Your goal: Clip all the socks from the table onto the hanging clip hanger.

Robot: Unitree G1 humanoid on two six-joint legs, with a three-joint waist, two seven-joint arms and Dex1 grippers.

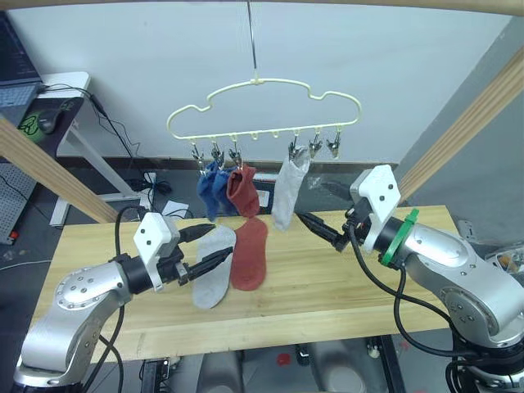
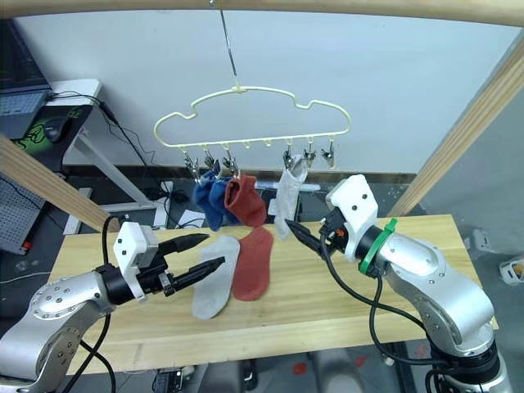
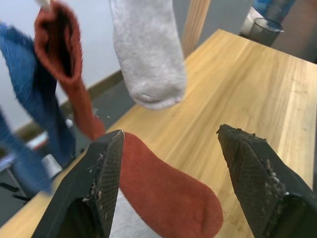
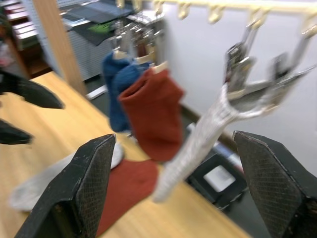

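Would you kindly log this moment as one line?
hung: four socks on clip hanger | table: grey sock, red sock | left tool: open | right tool: open

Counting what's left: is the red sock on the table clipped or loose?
Loose: the red sock lies flat on the table, beside a grey sock, under the clip hanger.

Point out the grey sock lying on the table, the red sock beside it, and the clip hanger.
grey sock [image 1: 214, 277], left eye view, mid-body.
red sock [image 1: 249, 255], left eye view, mid-body.
clip hanger [image 1: 264, 131], left eye view, lower wire.
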